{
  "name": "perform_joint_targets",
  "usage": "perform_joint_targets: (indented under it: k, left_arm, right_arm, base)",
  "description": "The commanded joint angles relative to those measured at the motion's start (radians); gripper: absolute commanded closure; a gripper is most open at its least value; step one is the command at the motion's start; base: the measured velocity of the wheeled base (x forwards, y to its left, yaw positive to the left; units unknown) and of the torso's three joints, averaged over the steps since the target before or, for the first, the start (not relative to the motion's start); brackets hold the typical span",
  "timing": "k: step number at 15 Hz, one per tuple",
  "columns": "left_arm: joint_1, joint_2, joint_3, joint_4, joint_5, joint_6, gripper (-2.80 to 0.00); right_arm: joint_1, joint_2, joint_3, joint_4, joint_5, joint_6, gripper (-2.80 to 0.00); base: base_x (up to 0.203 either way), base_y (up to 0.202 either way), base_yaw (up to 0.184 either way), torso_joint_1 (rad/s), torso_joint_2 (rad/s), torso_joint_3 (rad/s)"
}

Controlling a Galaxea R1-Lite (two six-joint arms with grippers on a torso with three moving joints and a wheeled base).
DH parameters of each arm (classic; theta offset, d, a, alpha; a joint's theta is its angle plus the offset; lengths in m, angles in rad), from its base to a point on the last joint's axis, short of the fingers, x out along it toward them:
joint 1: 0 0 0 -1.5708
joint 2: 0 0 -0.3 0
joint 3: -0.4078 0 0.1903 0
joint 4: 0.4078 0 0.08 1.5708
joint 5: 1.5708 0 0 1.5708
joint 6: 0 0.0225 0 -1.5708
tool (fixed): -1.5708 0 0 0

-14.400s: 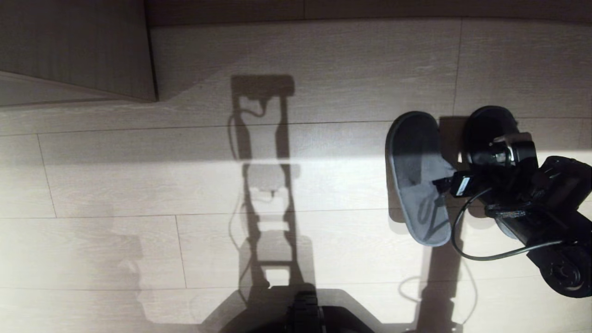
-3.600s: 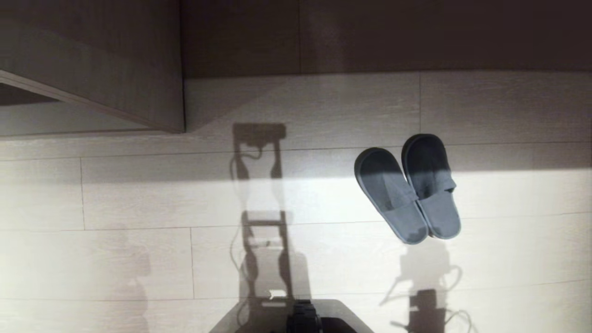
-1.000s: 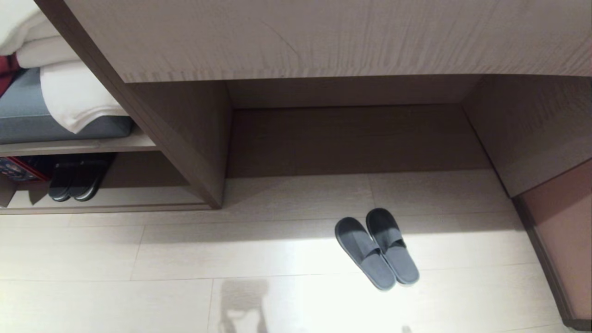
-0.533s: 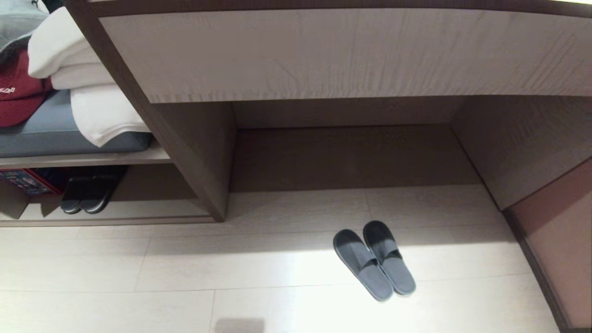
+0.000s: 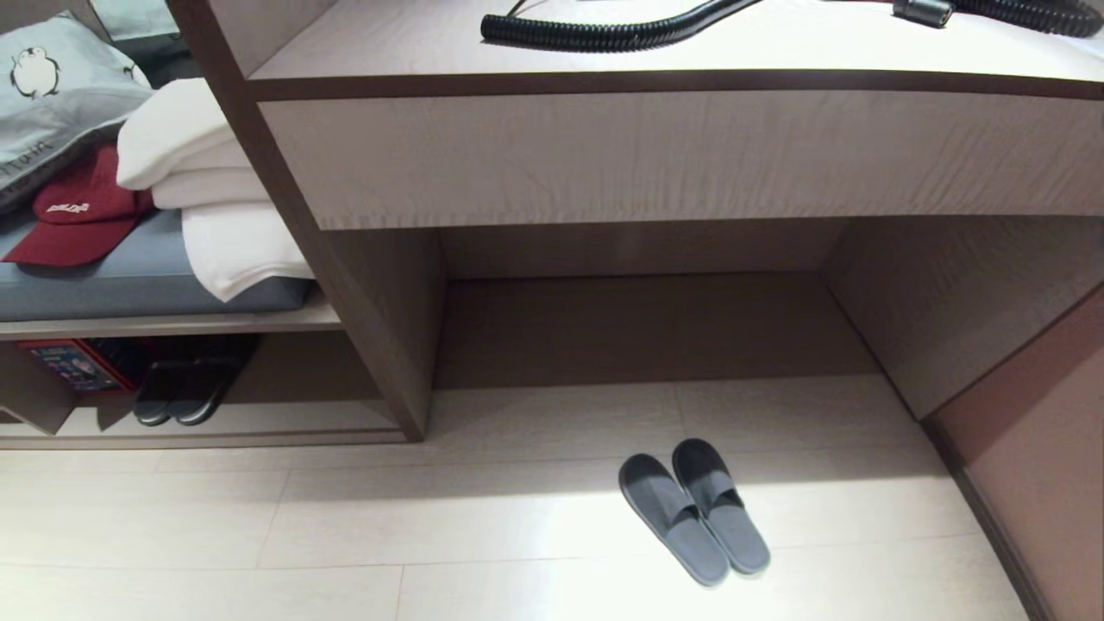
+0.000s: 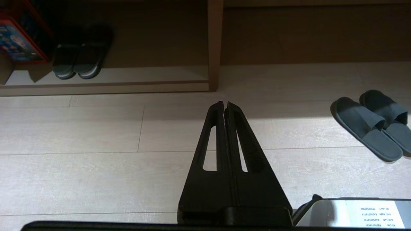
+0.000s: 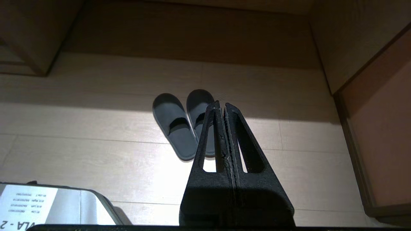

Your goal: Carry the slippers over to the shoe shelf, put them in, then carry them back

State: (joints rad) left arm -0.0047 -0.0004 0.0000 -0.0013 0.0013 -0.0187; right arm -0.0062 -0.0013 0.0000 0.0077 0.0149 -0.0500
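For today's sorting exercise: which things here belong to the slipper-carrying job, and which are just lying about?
Job:
slippers, on the floor
shoe shelf, low left cubby

Lying about:
dark slippers in that cubby
red cap
folded white towels
black hose on the desk

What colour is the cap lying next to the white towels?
The cap is dark red with small white lettering; it shows best in the head view.

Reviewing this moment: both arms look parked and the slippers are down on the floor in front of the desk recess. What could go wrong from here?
1. The slippers spread apart at the toe ends, so a pick by the right hand, now shut, might lift only one.
2. The shoe shelf already holds a dark pair and a red box; placing too far left could knock them.
3. The left hand is shut and hangs above bare floor, so it likely cannot help quickly.
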Motion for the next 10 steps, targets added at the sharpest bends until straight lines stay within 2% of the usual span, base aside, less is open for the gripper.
perform_joint_targets:
  k: [1,10]
  left_arm:
    - [0.002,0.000,0.002,0.000,0.000,-0.001,0.00]
    - [0.000,0.000,0.002,0.000,0.000,-0.001,0.00]
  right_arm:
    - [0.000,-0.002,0.002,0.000,0.000,-0.001,0.00]
    - [0.000,-0.002,0.002,0.000,0.000,-0.001,0.00]
  base:
    - [0.000,0.000,0.000,-0.002,0.00,0.203]
    - [0.000,0.000,0.000,0.003,0.00,0.202]
